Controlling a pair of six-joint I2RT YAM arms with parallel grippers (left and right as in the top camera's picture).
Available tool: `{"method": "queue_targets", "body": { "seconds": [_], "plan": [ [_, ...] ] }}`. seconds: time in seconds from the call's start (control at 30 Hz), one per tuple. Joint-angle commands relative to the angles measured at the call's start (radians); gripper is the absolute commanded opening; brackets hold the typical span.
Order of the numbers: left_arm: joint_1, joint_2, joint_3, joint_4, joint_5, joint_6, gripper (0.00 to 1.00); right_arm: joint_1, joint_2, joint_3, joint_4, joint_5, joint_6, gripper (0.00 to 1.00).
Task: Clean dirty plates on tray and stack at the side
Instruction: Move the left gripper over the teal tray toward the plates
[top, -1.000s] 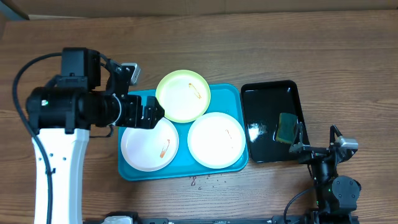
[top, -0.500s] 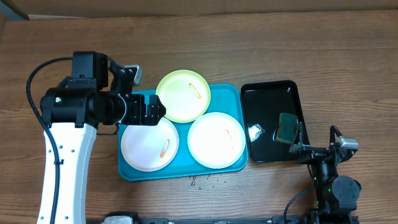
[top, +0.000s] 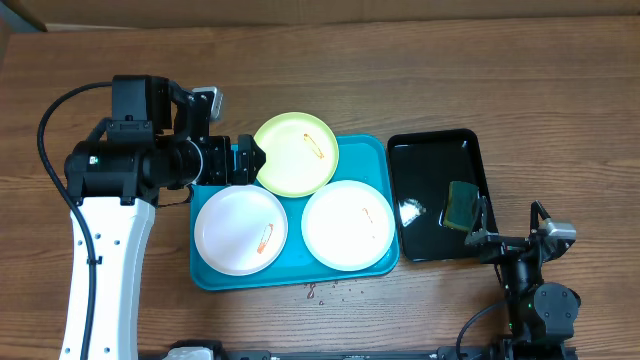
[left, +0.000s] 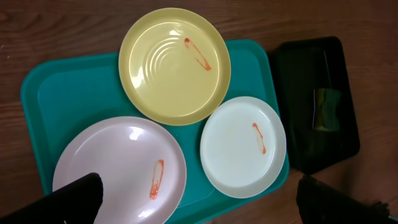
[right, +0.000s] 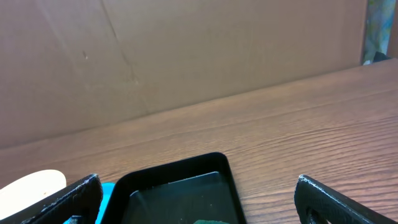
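Note:
Three plates lie on the turquoise tray (top: 378, 152): a yellow-green plate (top: 296, 152) at the back, a white plate (top: 241, 229) front left and another white plate (top: 349, 225) front right. Each carries an orange-red smear. My left gripper (top: 246, 162) hovers open over the tray's back-left corner, beside the yellow-green plate. In the left wrist view, the yellow plate (left: 175, 65), left white plate (left: 121, 171) and right white plate (left: 243, 146) lie below the empty left gripper (left: 199, 208). My right gripper (top: 508, 222) stands open near the front right, holding nothing.
A glossy black tray (top: 437, 190) right of the turquoise one holds a green sponge (top: 461, 205). The right wrist view shows the black tray (right: 180, 186) just ahead of the right gripper (right: 199, 205). Small crumbs (top: 325, 290) lie before the tray. A cardboard wall stands behind the table.
My left arm has drawn back towards the table's far side, taking its gripper off the left white plate to the tray's back-left corner. The right arm has stayed still.

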Motion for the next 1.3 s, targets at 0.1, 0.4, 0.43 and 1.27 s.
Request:
{"method": "queue_targets", "body": {
  "seconds": [0.1,0.4,0.43,1.27],
  "plan": [
    [-0.007,0.0,-0.007,-0.005,-0.003,-0.028,1.0,0.008,-0.003,-0.01,0.006,-0.005,-0.008,1.0],
    [-0.007,0.0,-0.007,0.046,-0.003,-0.119,1.0,0.008,-0.003,-0.01,0.006,-0.005,-0.008,1.0],
    [-0.007,0.0,-0.007,0.056,-0.003,-0.124,0.99,0.008,-0.003,-0.01,0.006,-0.005,-0.008,1.0],
    [-0.066,0.0,-0.016,-0.204,-0.009,-0.033,0.89,0.008,0.0,0.081,0.04,-0.297,0.355,1.0]
  ]
}}
